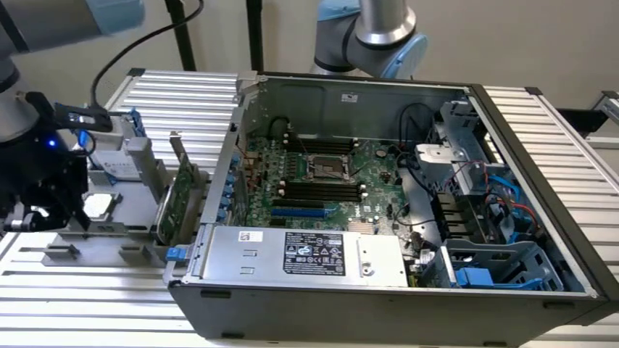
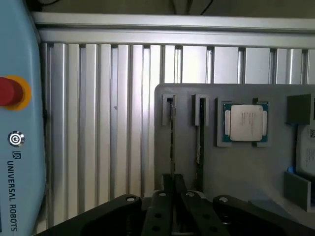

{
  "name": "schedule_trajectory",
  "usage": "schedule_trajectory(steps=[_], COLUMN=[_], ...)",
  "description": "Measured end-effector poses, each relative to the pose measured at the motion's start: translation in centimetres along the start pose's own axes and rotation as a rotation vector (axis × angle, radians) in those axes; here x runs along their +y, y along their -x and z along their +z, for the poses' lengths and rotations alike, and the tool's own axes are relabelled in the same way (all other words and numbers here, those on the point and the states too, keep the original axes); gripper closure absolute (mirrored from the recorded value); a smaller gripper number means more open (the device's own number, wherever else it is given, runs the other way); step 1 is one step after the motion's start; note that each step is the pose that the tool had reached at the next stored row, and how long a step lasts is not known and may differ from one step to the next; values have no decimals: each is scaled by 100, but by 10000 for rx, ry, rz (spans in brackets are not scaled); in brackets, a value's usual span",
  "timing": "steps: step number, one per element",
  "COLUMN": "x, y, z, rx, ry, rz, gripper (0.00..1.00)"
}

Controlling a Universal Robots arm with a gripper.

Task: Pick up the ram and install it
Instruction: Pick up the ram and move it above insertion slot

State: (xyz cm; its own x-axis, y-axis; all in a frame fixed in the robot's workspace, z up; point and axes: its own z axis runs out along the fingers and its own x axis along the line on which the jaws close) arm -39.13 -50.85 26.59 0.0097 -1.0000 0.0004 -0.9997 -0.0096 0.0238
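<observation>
The ram point(image 2: 172, 142) shows edge-on as a thin dark line held above the outer slot of the grey parts tray point(image 2: 236, 167). My gripper point(image 2: 173, 189) sits right over that slot, its black fingers point(image 2: 166, 186) drawn together on the stick's middle. A second thin greenish stick point(image 2: 199, 147) stands in the neighbouring slot. In the exterior view my gripper point(image 1: 39, 217) hangs low over the tray point(image 1: 97, 250) at the exterior view's left, outside the open computer case point(image 1: 387, 290). The black memory slots point(image 1: 320, 190) lie on the motherboard inside.
A processor chip point(image 2: 245, 123) point(image 1: 101, 206) rests in the tray beside the sticks. A tall green expansion card point(image 1: 179, 206) stands between tray and case. The power supply point(image 1: 300, 254) fills the case's near side. A pale blue Universal Robots unit with a red button point(image 2: 10, 91) stands close by.
</observation>
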Motion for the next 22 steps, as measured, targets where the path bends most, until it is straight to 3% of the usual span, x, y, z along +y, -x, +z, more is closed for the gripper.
schedule_trajectory(steps=[1, 9, 14, 22], x=[-6, -131, -297, -644], y=[0, -1, -3, -7], z=[-79, -417, -616, -920], rx=[1, -8, -19, -68], ry=[1, -1, 0, -1], rz=[1, 1, 0, -1], gripper=[100, 100, 100, 100])
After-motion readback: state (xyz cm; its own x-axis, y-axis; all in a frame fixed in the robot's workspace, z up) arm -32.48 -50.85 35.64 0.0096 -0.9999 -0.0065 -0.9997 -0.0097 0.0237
